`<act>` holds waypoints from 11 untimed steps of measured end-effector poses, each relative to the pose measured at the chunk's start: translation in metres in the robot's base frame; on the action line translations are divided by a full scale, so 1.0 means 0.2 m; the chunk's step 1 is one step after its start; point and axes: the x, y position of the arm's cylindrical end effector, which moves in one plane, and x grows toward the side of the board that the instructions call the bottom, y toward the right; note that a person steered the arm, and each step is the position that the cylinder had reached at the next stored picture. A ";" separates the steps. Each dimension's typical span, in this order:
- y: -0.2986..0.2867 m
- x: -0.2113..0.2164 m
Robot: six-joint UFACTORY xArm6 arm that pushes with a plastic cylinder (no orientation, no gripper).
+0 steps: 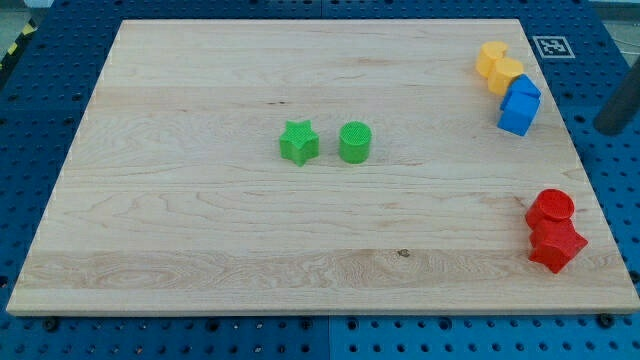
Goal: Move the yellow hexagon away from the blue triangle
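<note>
Two yellow blocks sit touching at the board's top right. The lower one (pixel 507 76) looks like the yellow hexagon; the upper one (pixel 490 57) has a shape I cannot make out. Right below them, touching the hexagon, is a blue block (pixel 523 91) that looks like the blue triangle, with a blue cube-like block (pixel 517 116) against its lower side. My tip (pixel 609 130) is the lower end of a dark rod at the view's right edge. It is off the board, to the right of the blue blocks and apart from them.
A green star (pixel 298 142) and a green cylinder (pixel 355 142) stand side by side near the board's middle. A red cylinder (pixel 551 208) and another red block (pixel 556 245) touch at the lower right, close to the wooden board's right edge (pixel 590 190).
</note>
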 end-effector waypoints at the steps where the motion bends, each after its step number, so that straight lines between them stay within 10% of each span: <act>1: -0.10 -0.22; 3: -0.54 -0.30; 11: -0.80 -0.50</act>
